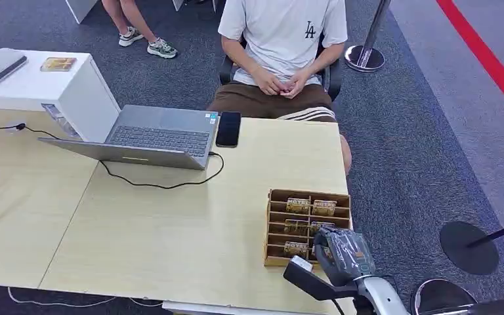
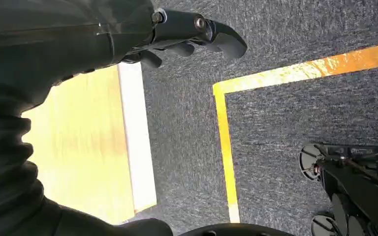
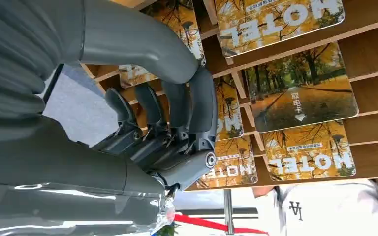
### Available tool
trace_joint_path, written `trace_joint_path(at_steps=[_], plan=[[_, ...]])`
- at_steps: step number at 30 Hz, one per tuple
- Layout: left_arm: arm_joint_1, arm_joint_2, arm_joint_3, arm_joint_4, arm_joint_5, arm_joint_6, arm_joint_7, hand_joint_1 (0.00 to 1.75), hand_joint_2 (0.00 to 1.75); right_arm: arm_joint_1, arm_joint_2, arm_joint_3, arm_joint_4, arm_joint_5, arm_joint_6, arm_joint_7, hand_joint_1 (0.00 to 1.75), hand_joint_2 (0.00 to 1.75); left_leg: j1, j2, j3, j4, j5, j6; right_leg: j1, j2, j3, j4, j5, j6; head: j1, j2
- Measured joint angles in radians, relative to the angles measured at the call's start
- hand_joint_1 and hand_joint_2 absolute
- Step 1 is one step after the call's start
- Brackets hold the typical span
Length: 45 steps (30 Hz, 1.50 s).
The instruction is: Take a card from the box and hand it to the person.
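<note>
While the right hand (image 1: 341, 252) hangs over the near right corner of the wooden box (image 1: 276, 226), its fingers (image 3: 150, 105) point roughly level toward the compartments, and the right wrist view shows them curled close together beside the thick grey thumb (image 3: 142, 46). Whether they actually pinch a card cannot be told: the fingertips are hidden against the dividers, and no card is plainly caught between them. The cards (image 3: 300, 88) stand leaning in the box's slots, printed with autumn trees and the word HOTEL; several sit just beside the fingers, one partly covered by them, and others fill the rows farther from the hand. In the head view the box rests on the light wooden table (image 1: 170, 230) near its right edge, with cards (image 1: 311, 207) visible in the far row.

The left hand (image 2: 187, 34) hangs beside the table's edge above grey carpet, its dark fingers loosely curled and holding nothing.

Across the table a person (image 1: 282, 46) in a white shirt sits in a chair, hands together in the lap. A laptop (image 1: 151, 138) and a dark phone (image 1: 228, 128) lie on the far side of the table, well apart from the box.
</note>
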Motion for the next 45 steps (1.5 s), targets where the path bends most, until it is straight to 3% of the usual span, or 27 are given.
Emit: trace_joint_path(at_steps=[45], plan=[[0.000,0.000,0.000,0.000,-0.002,-0.006,-0.004,0.00,0.00,-0.002,0.001,0.000,0.000,0.002,-0.019,-0.010,1.57,1.75,0.000,0.000,0.000,0.000,0.000,0.000,0.000,0.000,0.000,0.000,0.000,0.000,0.000,0.000]])
